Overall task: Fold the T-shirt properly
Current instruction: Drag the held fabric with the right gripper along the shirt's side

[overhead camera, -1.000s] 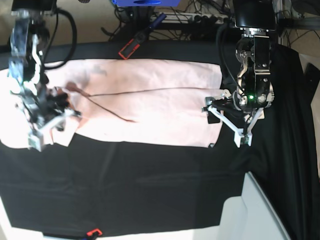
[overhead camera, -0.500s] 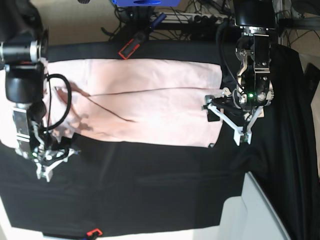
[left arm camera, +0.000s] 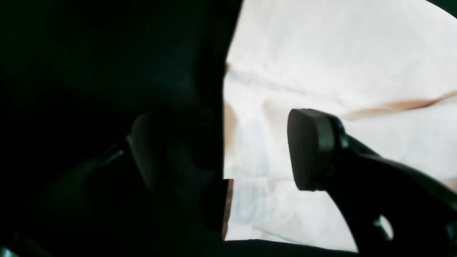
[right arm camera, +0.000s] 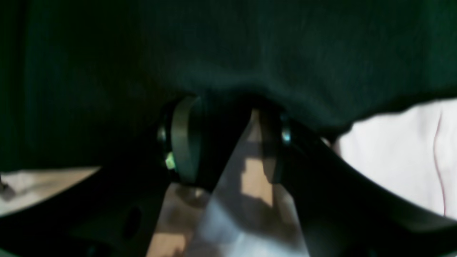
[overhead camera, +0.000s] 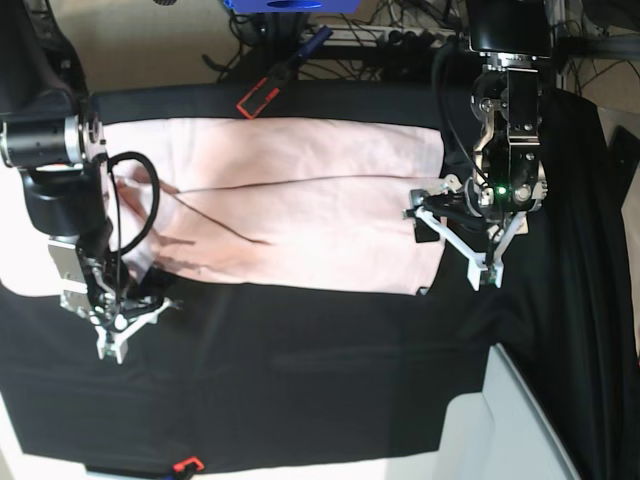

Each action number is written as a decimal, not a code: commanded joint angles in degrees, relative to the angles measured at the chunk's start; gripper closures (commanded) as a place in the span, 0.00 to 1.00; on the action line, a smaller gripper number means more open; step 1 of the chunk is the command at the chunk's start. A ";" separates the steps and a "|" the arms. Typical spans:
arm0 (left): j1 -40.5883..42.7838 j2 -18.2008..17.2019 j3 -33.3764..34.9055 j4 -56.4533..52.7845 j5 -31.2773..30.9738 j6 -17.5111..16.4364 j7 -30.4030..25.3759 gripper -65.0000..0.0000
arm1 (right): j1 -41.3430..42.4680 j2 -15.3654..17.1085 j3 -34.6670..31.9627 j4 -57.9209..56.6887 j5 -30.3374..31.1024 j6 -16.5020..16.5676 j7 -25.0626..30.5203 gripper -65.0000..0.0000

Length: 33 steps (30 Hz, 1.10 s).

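Both arms are black with silver metal joints. The left arm (overhead camera: 508, 150) shows a green light and a white-framed gripper (overhead camera: 455, 245). A black cable loops beside the right arm (overhead camera: 62, 190), at three o'clock.

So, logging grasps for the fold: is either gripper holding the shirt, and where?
Neither. The left gripper stands open at the T-shirt edge; the right gripper is part open at its near edge.

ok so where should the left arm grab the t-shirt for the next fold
Probably the free corner of the T-shirt nearest the left gripper, pinching the edge from the black cloth side. The shirt lies flat, so only its border gives the open jaws a layer to slide under.
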 commanded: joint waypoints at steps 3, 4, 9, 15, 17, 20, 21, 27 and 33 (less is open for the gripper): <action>-0.74 -0.13 -0.12 1.05 0.14 -0.27 -0.62 0.21 | -0.12 0.50 0.07 -2.20 -0.14 -0.58 -2.05 0.63; -0.74 -0.13 -0.12 1.05 0.14 -0.27 -0.62 0.21 | -0.12 0.50 0.07 -2.29 -0.14 -0.58 -2.05 0.69; -0.83 -0.13 -0.12 1.05 0.14 -0.27 -0.62 0.21 | -0.30 0.50 0.33 -2.38 -0.05 -0.58 -2.49 1.00; -0.74 -0.13 -0.12 1.05 0.14 -0.27 -0.62 0.21 | -0.91 0.50 0.33 -2.02 -0.05 -0.58 -2.49 1.00; -0.74 -0.13 -0.12 1.05 0.14 -0.27 -0.62 0.21 | -1.00 0.50 0.33 -2.02 -0.05 -0.58 -2.49 1.00; -0.74 -0.13 -0.12 1.05 0.14 -0.27 -0.62 0.21 | -2.67 0.50 0.33 0.61 -0.05 -0.58 -2.23 1.00; -0.74 -0.13 -0.12 1.05 0.14 -0.27 -0.62 0.21 | -3.90 0.50 0.42 3.07 0.04 -0.58 -2.23 1.00; -0.92 -0.13 -0.12 0.96 0.14 -0.27 -0.62 0.22 | -12.08 0.59 0.51 19.43 0.13 -3.13 -3.64 1.00; -1.18 -0.13 -0.12 0.96 0.14 -0.27 -0.62 0.22 | -16.65 0.59 0.51 31.56 0.13 -7.61 -4.51 1.00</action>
